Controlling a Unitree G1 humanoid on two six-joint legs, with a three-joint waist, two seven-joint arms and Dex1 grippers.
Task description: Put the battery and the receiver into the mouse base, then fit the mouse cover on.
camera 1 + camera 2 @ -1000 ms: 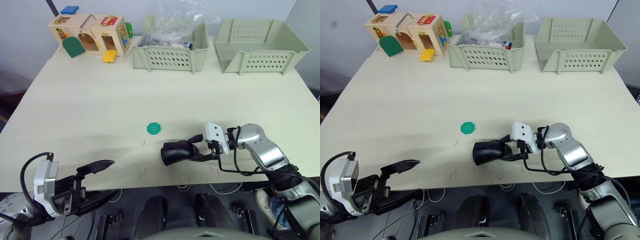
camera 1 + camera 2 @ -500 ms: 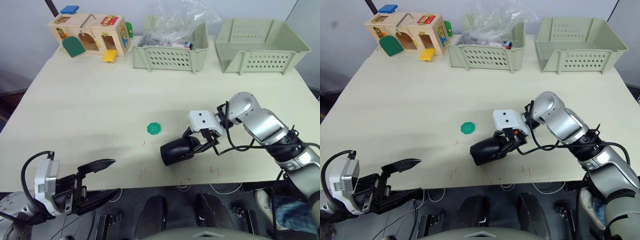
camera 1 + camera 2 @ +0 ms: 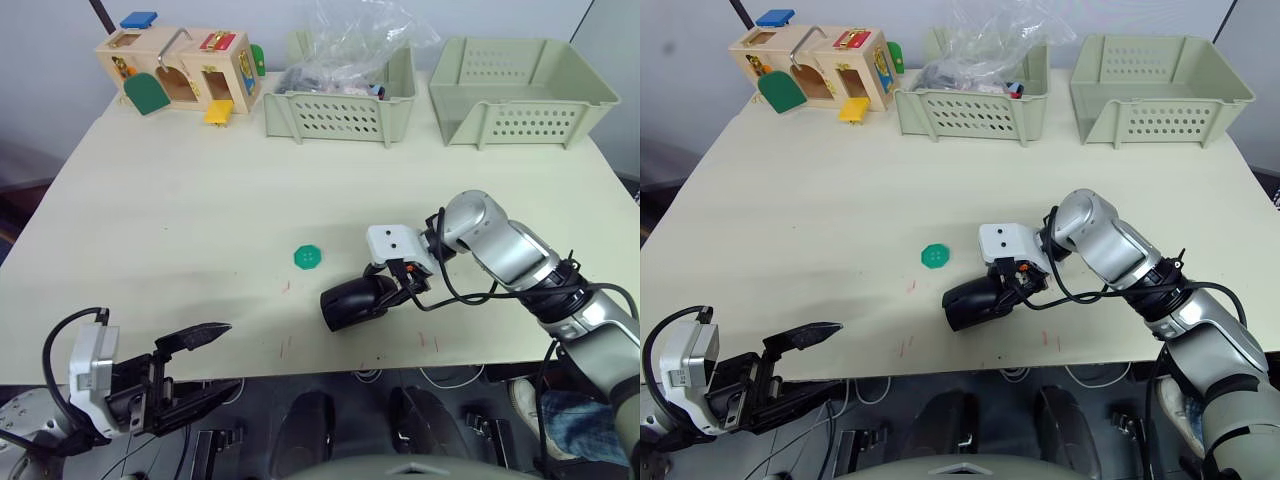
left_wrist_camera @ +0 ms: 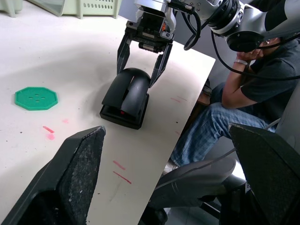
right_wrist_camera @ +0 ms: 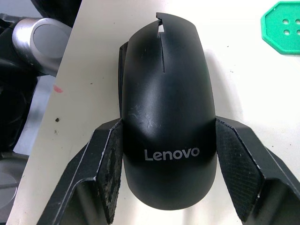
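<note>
The mouse cover (image 5: 164, 117) sits on the mouse base (image 4: 123, 114) near the tabletop (image 3: 200, 200) front edge, long axis along my right jaws (image 5: 164, 178), which straddle its rear, closed on it. Left jaws (image 3: 205, 360) open, well apart.

The black mouse cover (image 5: 164, 117), marked Lenovo, sits on the mouse base (image 4: 119, 114) near the table's front edge.
</note>
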